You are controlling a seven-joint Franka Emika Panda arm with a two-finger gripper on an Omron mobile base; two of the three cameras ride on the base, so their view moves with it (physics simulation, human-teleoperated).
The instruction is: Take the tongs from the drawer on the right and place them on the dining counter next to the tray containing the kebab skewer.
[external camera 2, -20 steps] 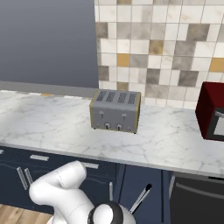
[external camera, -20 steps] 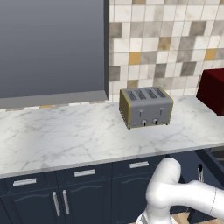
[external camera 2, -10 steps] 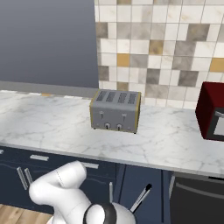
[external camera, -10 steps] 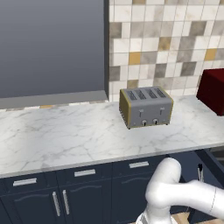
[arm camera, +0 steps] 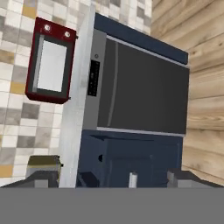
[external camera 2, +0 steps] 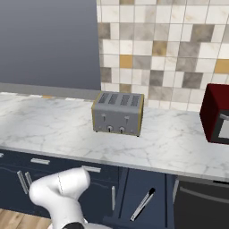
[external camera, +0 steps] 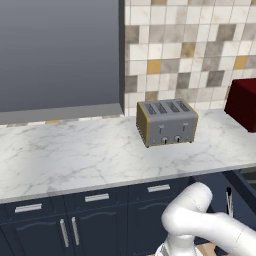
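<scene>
Toaster (external camera: 167, 121) sits mid-desk (external camera: 75, 155) near the back, red microwave (external camera 2: 216, 114) at the desk's right end. Below the front edge the drawer (external camera 2: 144, 197) is pulled out, tongs (external camera 2: 143, 204) lying diagonally inside it. Gripper (arm camera: 113, 177) is low and tilted, jaws spread wide and empty, facing the dark dishwasher door (arm camera: 140, 89). Tongs not yet grasped. Open drawer front and the arm's elbow (external camera: 192, 210) crowd the approach.

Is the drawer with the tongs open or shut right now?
Open. In the right base view the drawer stands pulled out below the marble worktop, and the black tongs lie slanted inside it.
</scene>
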